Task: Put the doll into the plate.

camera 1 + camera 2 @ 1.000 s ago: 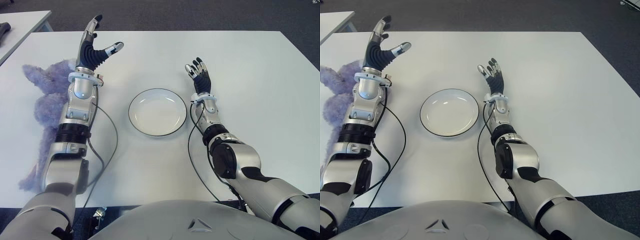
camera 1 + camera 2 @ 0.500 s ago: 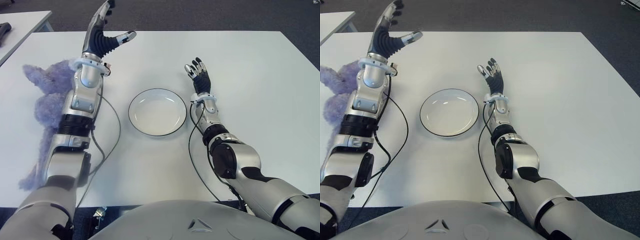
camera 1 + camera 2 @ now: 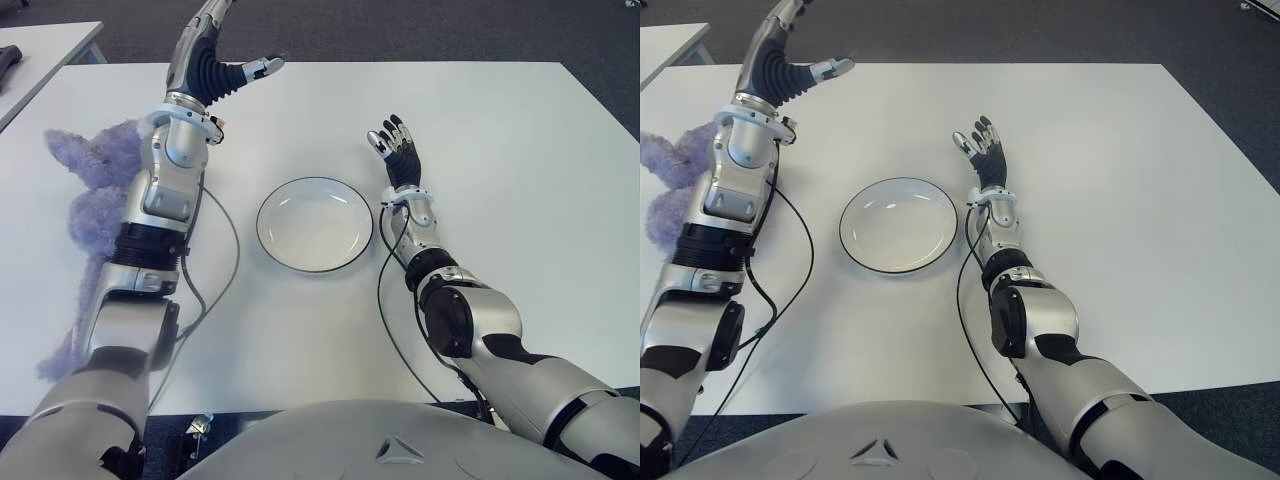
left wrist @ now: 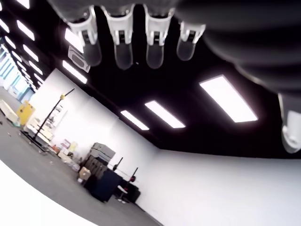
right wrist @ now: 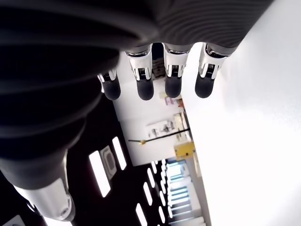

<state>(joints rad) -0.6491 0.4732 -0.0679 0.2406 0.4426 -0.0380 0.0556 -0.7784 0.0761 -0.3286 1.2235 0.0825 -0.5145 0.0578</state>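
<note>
A purple plush doll point(image 3: 90, 205) lies on the white table point(image 3: 500, 150) at the far left, partly hidden behind my left forearm. The white plate point(image 3: 315, 224) with a dark rim sits mid-table and holds nothing. My left hand point(image 3: 215, 60) is raised high above the table's far left part, beyond the doll, fingers spread and holding nothing. My right hand point(image 3: 393, 143) shows just right of the plate, fingers extended and holding nothing. The left wrist view shows spread fingers point(image 4: 122, 42) against the ceiling and the room.
Another table point(image 3: 40, 50) stands at the far left corner. Black cables point(image 3: 215, 270) run along both forearms over the table surface.
My left hand has risen and swung up and a little to the right, away from the doll. The right hand, plate and doll have not moved.
</note>
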